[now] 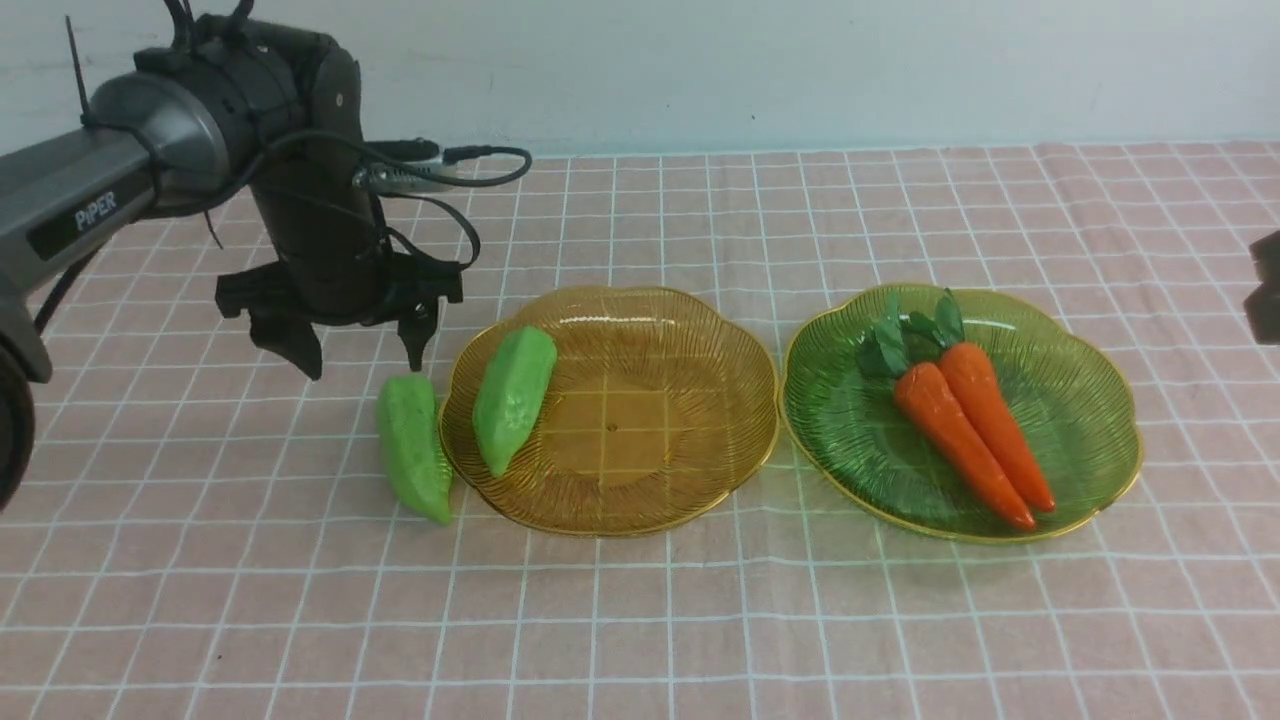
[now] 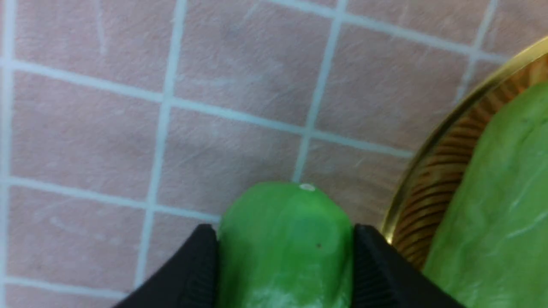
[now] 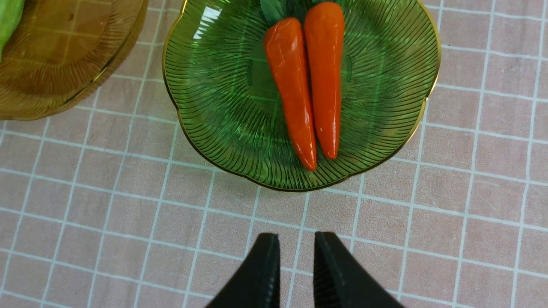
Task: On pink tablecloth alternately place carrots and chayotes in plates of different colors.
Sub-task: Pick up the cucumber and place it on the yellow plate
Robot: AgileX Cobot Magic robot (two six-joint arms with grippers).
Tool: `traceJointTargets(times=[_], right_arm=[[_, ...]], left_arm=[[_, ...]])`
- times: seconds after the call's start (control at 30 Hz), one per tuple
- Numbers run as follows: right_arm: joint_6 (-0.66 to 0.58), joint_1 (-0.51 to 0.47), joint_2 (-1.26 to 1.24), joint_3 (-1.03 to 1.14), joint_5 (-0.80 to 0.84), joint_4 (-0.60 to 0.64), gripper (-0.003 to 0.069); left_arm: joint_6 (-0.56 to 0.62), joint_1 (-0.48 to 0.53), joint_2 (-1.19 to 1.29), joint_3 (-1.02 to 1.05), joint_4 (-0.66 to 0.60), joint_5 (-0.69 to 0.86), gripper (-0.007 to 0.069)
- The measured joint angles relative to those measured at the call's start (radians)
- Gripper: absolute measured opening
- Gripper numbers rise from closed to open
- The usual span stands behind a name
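1. Bright, even, diffuse lighting from above is recorded in all views.
2. Only faint, soft shadow is cast beneath the green plate (image 3: 214,111) on the tablecloth (image 3: 107,205).
3. White glare is noted on that plate and the carrots (image 3: 295,85).
4. The chayote (image 2: 284,248) in the left wrist view is rendered blurred, too close for focus.

My right hand (image 1: 1266,288) barely makes the front view.
Only a dark sliver shows at the edge. From my left wrist, the chayote (image 2: 284,205) between the fingers (image 2: 195,269) of my left hand (image 2: 282,233) runs out of frame; whether they grip it I cannot tell. From my right wrist, the leafy tops of the carrots (image 3: 291,85) are cropped, the amber plate (image 3: 64,64) half lost.
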Motion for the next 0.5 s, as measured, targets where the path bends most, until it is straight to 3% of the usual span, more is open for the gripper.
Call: traceJointTargets(times=[0.13, 0.3, 0.5], right_arm=[[0.000, 0.000, 0.000, 0.000, 0.000, 0.000, 0.0108], [0.000, 0.000, 0.000, 0.000, 0.000, 0.000, 0.0108], [0.000, 0.000, 0.000, 0.000, 0.000, 0.000, 0.0108]], left_arm=[[0.002, 0.000, -0.017, 0.001, 0.069, 0.039, 0.0277], [0.002, 0.000, -0.088, -0.038, 0.094, 0.089, 0.0269], [0.041, -0.081, -0.118, -0.152, -0.080, 0.119, 0.0269]])
